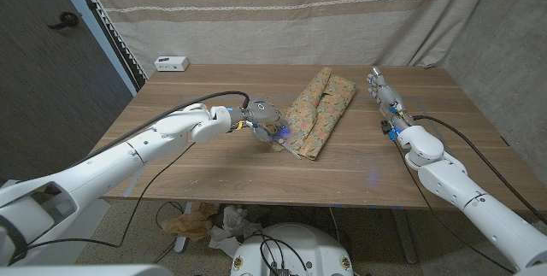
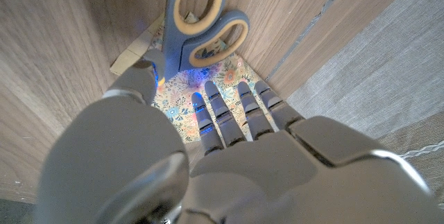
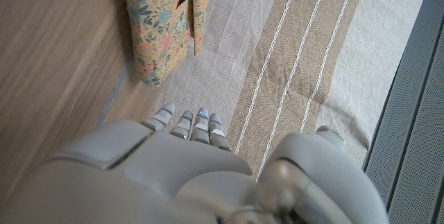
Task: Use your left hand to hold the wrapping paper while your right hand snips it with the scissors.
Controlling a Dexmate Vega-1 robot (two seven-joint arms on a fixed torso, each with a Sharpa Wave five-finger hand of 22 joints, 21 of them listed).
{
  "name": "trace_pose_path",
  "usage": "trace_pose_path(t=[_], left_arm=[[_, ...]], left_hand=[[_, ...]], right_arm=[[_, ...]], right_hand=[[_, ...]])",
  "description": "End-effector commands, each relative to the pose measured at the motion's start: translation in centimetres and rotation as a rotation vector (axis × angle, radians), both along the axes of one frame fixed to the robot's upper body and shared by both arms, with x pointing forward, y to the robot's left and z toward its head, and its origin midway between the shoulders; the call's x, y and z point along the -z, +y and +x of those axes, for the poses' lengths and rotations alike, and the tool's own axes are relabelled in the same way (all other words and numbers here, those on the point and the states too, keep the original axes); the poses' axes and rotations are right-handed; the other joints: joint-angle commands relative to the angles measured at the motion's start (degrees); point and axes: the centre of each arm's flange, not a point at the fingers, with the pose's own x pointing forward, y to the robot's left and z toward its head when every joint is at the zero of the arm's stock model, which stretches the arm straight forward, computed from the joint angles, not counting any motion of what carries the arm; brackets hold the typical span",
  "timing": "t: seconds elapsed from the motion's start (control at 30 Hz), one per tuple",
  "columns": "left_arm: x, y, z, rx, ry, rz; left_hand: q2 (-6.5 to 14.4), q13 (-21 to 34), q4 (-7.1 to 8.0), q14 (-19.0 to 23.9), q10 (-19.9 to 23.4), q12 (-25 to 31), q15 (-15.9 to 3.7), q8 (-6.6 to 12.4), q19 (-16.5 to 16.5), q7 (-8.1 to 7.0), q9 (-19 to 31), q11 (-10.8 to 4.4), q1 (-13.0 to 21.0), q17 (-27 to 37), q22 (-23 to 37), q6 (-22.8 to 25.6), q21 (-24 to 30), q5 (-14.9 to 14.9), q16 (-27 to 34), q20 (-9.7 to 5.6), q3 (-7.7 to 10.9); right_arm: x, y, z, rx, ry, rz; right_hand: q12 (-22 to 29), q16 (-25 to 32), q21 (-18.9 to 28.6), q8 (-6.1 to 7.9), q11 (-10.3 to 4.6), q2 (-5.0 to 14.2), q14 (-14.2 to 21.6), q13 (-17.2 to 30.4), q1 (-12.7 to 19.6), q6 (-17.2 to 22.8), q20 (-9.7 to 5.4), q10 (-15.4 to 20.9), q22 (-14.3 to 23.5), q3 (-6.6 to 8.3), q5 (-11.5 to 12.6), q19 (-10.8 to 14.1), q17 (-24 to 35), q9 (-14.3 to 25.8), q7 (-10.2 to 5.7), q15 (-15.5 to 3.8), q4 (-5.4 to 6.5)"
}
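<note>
The folded floral wrapping paper (image 1: 321,109) lies at the table's middle, running from the near centre toward the back. My left hand (image 1: 265,122) hovers at its near left corner, fingers (image 2: 229,109) spread and reaching over the floral paper (image 2: 208,78). Blue scissors (image 2: 198,23) with cream-lined handles lie just beyond those fingertips, their blades pointing to the front right beside the thumb (image 2: 139,82); I cannot tell whether it touches them. My right hand (image 1: 385,98) stands to the right of the paper, fingers (image 3: 187,123) straight and holding nothing. The paper's far end (image 3: 156,26) shows past it.
A small white box (image 1: 171,62) sits at the table's back left corner. A striped beige curtain (image 1: 282,11) hangs behind the table, with a dark door (image 1: 51,62) at the left. Crumpled paper (image 1: 201,223) lies on the floor under the front edge.
</note>
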Motion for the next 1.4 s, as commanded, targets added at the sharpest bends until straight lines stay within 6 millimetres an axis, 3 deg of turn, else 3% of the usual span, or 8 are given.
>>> trace_pose_path(t=[0.03,0.13,1.07,1.1,1.23,1.4], left_arm=[[0.3,-0.2,0.3,0.011,0.011,0.025],[0.3,-0.2,0.4,0.016,0.012,0.033],[1.1,0.1,1.7,-0.003,0.057,0.041],[1.1,0.0,1.8,-0.003,0.061,0.041],[1.2,0.1,2.0,-0.007,0.066,0.040],[1.2,0.1,2.1,-0.010,0.073,0.036]], left_hand=[[-0.11,0.36,0.11,0.72,-0.57,-0.09,-10.19,0.26,0.95,0.16,0.27,-0.08,1.17,0.20,0.21,-0.46,0.36,0.17,-0.09,-4.09,-0.47],[-0.14,0.47,0.12,0.67,-0.73,-0.05,-10.15,0.37,1.10,0.16,0.38,-0.10,1.42,0.24,0.23,-0.52,0.39,0.16,-0.19,-3.50,-0.66],[-0.33,0.94,0.12,-0.12,-1.20,0.18,-10.08,0.47,1.03,0.17,0.69,-0.11,2.03,0.32,0.26,-1.23,0.29,0.22,-0.69,-3.95,-1.53],[-0.29,0.98,0.14,-0.03,-1.19,0.22,-10.10,0.53,1.18,0.17,0.73,-0.11,2.06,0.33,0.26,-1.17,0.34,0.24,-0.65,-3.99,-1.58],[-0.05,1.90,0.25,2.19,-0.64,1.24,-10.30,1.45,1.98,0.16,1.36,-0.03,3.19,0.49,0.10,-0.66,0.31,0.46,-0.27,-6.97,-2.49],[0.22,2.65,0.41,4.94,-0.18,1.96,-10.33,2.31,3.50,0.17,1.89,-0.07,4.02,0.75,0.18,-0.01,0.62,0.62,0.26,-5.86,-3.08]], right_arm=[[0.4,0.0,-0.2,0.006,0.010,0.004],[0.5,0.0,-0.4,0.009,0.007,0.003],[0.6,0.3,-0.3,0.015,0.014,0.001],[0.6,0.3,-0.3,0.017,0.014,0.002],[0.6,0.3,-0.3,0.018,0.015,0.005],[0.7,0.3,-0.3,0.022,0.013,0.005]], right_hand=[[0.32,0.04,-0.05,0.25,0.13,-0.11,-0.53,-0.01,0.66,-0.32,0.23,-0.38,0.31,-0.16,0.27,-0.29,0.02,0.21,0.00,0.16,-0.49],[0.30,0.05,-0.08,0.26,0.11,-0.10,-0.55,-0.01,0.67,-0.30,0.20,-0.44,0.32,-0.16,0.29,-0.27,0.02,0.21,0.00,0.19,-0.50],[0.25,0.06,-0.50,0.20,0.15,0.04,-0.79,-0.01,0.85,-0.52,0.23,-0.77,0.34,-0.13,0.53,-0.35,0.03,0.22,-0.02,0.27,-0.57],[0.26,0.07,-0.51,0.21,0.15,0.04,-0.80,-0.01,0.85,-0.50,0.22,-0.77,0.34,-0.13,0.54,-0.33,0.03,0.22,0.00,0.28,-0.58],[0.28,0.06,-0.54,0.22,0.16,0.06,-0.83,-0.01,0.87,-0.49,0.23,-0.73,0.34,-0.12,0.55,-0.33,0.04,0.22,-0.03,0.29,-0.58],[0.25,0.08,-0.60,0.22,0.16,0.10,-0.84,-0.01,0.91,-0.52,0.22,-0.83,0.34,-0.11,0.59,-0.33,0.04,0.22,-0.03,0.30,-0.59]])
